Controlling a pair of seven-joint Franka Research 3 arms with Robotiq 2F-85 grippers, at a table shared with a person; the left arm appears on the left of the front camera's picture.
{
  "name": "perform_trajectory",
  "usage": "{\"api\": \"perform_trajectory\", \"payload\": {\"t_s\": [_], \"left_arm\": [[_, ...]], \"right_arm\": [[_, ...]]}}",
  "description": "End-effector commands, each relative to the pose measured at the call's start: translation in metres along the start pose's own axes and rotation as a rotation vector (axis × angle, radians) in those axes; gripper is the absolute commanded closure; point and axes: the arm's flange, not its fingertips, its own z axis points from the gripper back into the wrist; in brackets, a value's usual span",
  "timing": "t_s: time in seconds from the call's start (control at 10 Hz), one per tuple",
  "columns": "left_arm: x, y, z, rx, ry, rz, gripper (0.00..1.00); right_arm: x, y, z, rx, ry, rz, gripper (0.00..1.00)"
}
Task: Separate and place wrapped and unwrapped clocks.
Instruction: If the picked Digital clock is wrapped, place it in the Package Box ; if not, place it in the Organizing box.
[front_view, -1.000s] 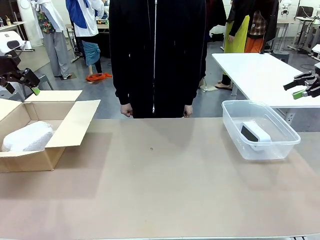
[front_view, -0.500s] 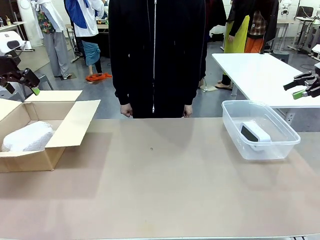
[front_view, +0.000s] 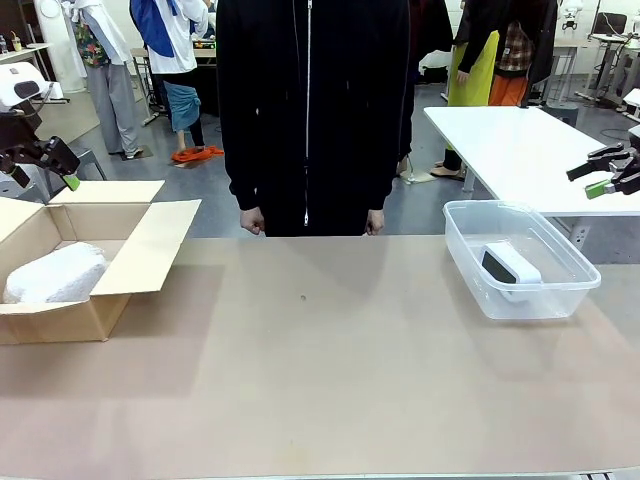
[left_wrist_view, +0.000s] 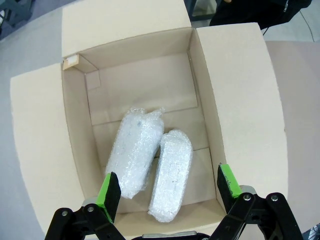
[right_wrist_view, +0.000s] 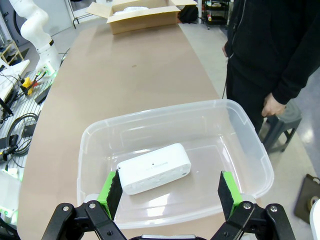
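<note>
Two wrapped clocks (left_wrist_view: 150, 165) lay in the box (left_wrist_view: 240, 100); the bare clock (right_wrist_view: 154, 168) sat in the tub (right_wrist_view: 250, 145). Both arms' fingers (left_wrist_view: 109, 190) (right_wrist_view: 111, 187) stood apart, empty.

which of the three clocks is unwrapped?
The smooth white clock lying alone in the clear plastic bin. The other two are bubble-wrapped, side by side in the cardboard box.

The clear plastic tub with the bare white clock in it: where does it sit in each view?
Front view: clear plastic tub at right, on the brown table.
Left wrist view: tub not in it; open cardboard box with two bubble-wrapped bundles.
Right wrist view: tub centre, below the open right gripper.
Shared landmark: the cardboard box.
</note>
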Motion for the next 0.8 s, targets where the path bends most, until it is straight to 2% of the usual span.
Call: {"api": "perform_trajectory", "payload": {"t_s": [0.0,0.7], "left_arm": [[-0.0001,-0.0002,0.0004,-0.001,0.0,0.0,0.0],[-0.0001,-0.0002,0.0004,-0.001,0.0,0.0,0.0]], "right_arm": [[0.0003,0.0001,-0.0021,0.001,-0.009,0.002,0.0],[0.0003,0.0001,-0.0021,0.001,-0.009,0.002,0.0]]}}
